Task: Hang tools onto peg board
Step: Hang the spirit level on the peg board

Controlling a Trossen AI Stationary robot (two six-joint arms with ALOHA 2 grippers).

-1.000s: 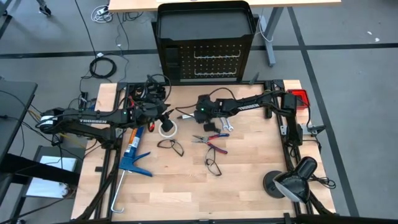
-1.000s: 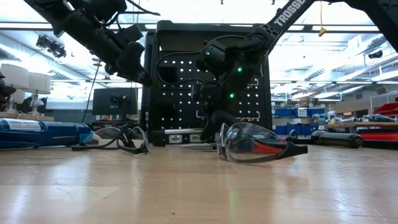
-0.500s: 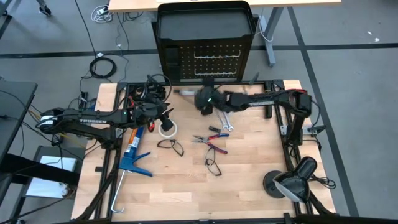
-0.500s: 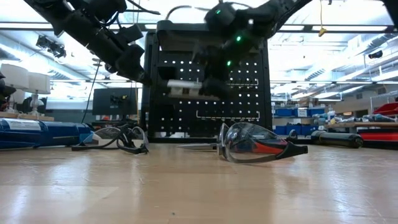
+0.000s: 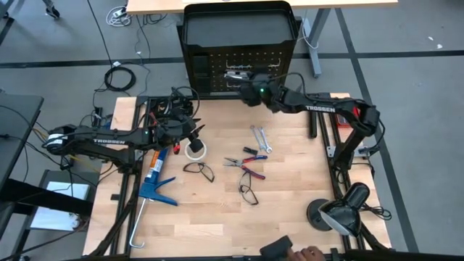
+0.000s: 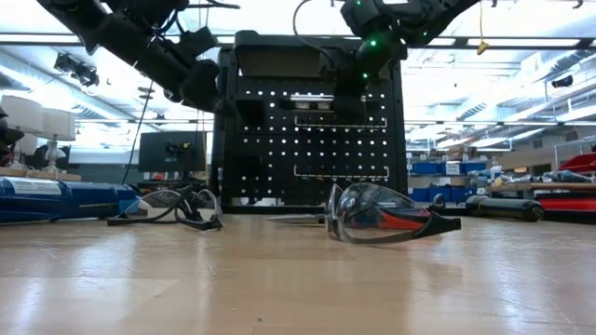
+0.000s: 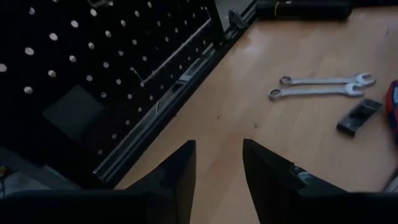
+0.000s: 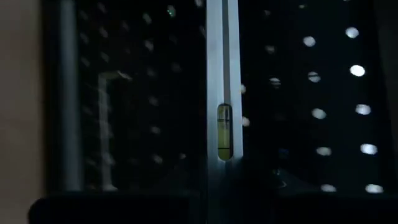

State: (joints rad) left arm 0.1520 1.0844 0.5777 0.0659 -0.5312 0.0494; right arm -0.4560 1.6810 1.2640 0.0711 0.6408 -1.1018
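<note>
A wooden table (image 5: 290, 203) is seen from above, with two dark robot arms reaching over it. At the near edge, a person's hand (image 5: 312, 254) just shows at the bottom of the high view, and a black desk lamp (image 5: 341, 206) stands on the near right corner.

Toward the middle lie two pairs of black-framed safety glasses: one pair (image 5: 249, 193) nearer, the other pair (image 5: 199, 171) to its left. Just beyond them lie the red-and-blue-handled pliers (image 5: 245, 166). A big blue caulking gun (image 5: 154, 185) lies along the left side of the table.

Farther in, two silver wrenches (image 5: 260, 139) lie side by side, with a small black block (image 7: 359, 116) close by. A white roll of tape (image 5: 194, 148) sits to the left of the middle.

The left gripper (image 5: 197, 131) hovers above the table near the tape roll. In the left wrist view its two dark fingers (image 7: 177, 171) stand apart with bare wood between them, holding nothing.

At the far edge stands the peg board (image 5: 210, 72), an upright black panel with rows of small holes and a tray-like top. The right gripper (image 5: 246, 78) is raised against the upper part of the board's face. It holds a slim black-and-silver bar (image 5: 238, 73), a small level with a bubble vial (image 8: 224, 134), flat against the board. The fingers themselves are hidden in shadow, so how far they are spread cannot be made out, but the bar sits in their grasp.
</note>
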